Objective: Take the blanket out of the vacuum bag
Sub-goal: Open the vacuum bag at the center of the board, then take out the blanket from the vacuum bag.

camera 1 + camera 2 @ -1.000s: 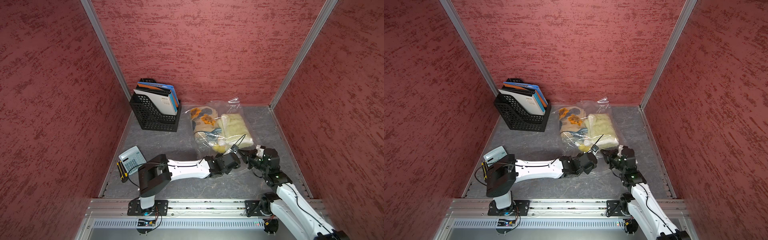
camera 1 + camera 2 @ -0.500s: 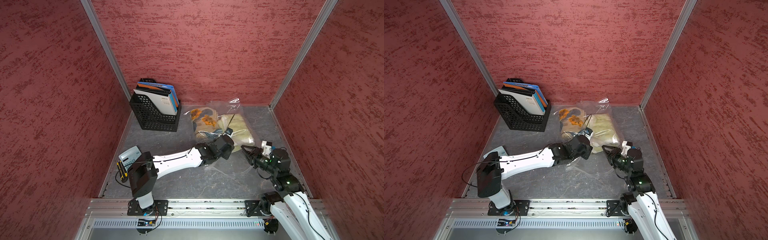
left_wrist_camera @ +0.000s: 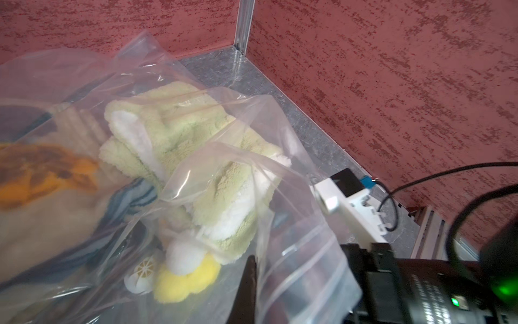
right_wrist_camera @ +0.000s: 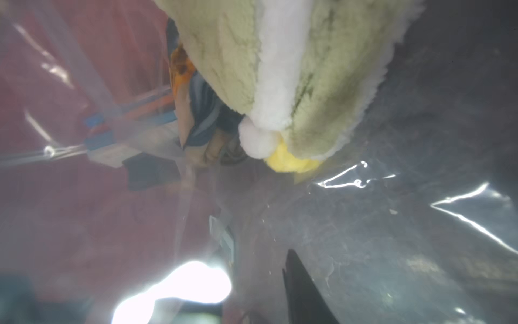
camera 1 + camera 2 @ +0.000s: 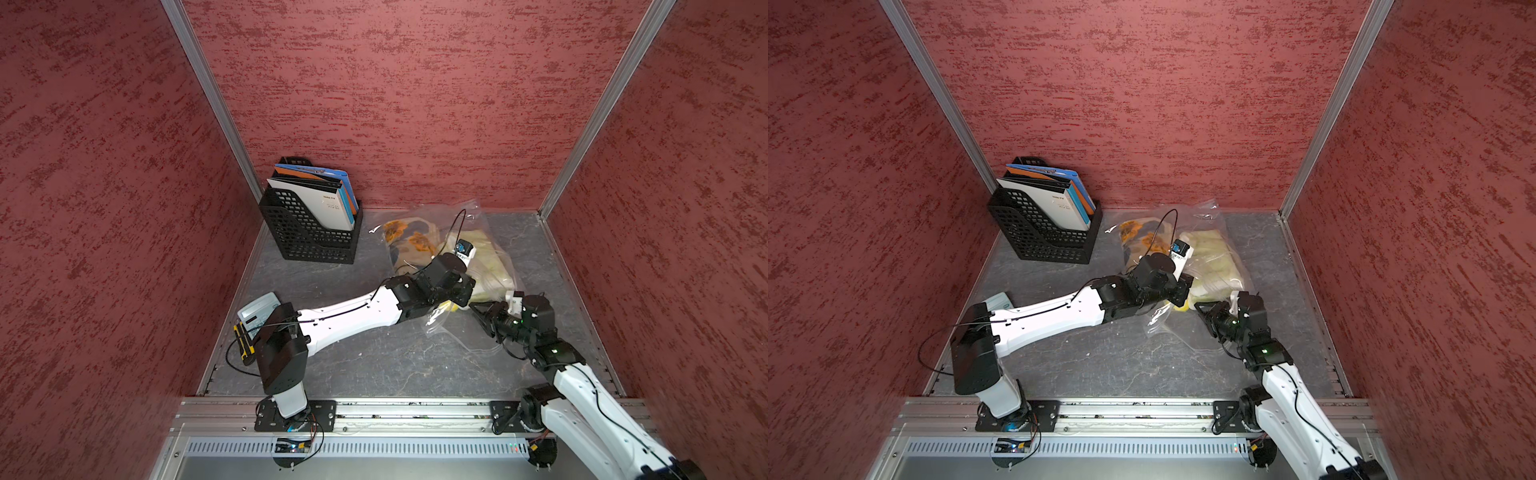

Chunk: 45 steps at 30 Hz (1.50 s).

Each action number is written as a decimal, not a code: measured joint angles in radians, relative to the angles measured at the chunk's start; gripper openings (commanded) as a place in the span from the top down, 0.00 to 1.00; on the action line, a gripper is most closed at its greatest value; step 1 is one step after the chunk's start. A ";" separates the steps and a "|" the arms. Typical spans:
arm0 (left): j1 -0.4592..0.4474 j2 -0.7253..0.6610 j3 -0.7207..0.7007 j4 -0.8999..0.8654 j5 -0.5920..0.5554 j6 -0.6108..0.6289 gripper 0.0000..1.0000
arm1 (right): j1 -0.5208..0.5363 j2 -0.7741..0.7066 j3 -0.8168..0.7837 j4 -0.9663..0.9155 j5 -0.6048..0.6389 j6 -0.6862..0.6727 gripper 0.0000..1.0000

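Two tools, one bag, two cloth items inside it. The bag (image 5: 487, 224) lies on the desk (image 5: 374, 365) at the far side, right of centre, its far end close to the back wall.

- **Item one:** the blanket (image 5: 492, 259), pale green fleece with white trim, in the bag's right half.
- **Item two:** a tan cloth (image 5: 409, 240) with orange and dark patches, in the left half, touching the blanket.

Both sit inside the plastic. The left wrist view shows one round white valve (image 3: 141, 276) at the bag's near end. One white pompom (image 3: 183, 259) and one yellow pompom (image 3: 183, 283) of the blanket lie just beside it.

My left tool (image 3: 250, 270) is pressed together, pinching the bag's film at the near end, and the film rises loose around it. My left wrist hangs over the bag's near half.

My right tool (image 5: 478, 316) stands spread and holds nothing. It is low over the desk, just beside the bag's near right corner, pointed at the blanket. Its wrist view is hazed by plastic, and only one finger (image 4: 302, 289) shows clearly.

Elsewhere on the desk:
- One black file rack (image 5: 309, 237) in the far left corner, with at least three folders (image 5: 328, 203) upright in it.
- One calculator (image 5: 259, 307) at the left edge, partly under my left arm.
- One yellow-and-black object (image 5: 243, 345) just beside the calculator, kind not determinable.
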State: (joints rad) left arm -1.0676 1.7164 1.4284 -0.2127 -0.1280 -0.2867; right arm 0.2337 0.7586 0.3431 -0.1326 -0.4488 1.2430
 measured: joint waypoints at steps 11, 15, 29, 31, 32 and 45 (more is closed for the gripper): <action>-0.021 -0.026 -0.089 0.096 0.041 0.008 1.00 | 0.033 0.111 0.002 0.092 0.183 0.008 0.26; -0.021 -0.022 -0.086 0.125 0.053 0.012 1.00 | 0.041 -0.067 -0.021 -0.038 0.232 0.013 0.28; -0.089 0.000 -0.125 0.229 0.188 -0.013 1.00 | 0.026 -0.245 0.035 -0.423 0.549 -0.046 0.22; -0.099 0.010 -0.125 0.233 0.200 -0.011 1.00 | -0.002 -0.196 0.085 -0.422 0.570 -0.092 0.19; -0.101 0.016 -0.125 0.239 0.204 -0.012 1.00 | -0.023 -0.170 0.117 -0.420 0.581 -0.120 0.19; -0.061 0.102 -0.083 0.298 0.261 -0.044 0.98 | -0.192 -0.159 0.116 -0.349 0.511 -0.266 0.23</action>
State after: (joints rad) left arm -1.1290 1.8187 1.3457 0.0856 0.1326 -0.3309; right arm 0.0418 0.5991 0.4587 -0.4812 0.0620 0.9771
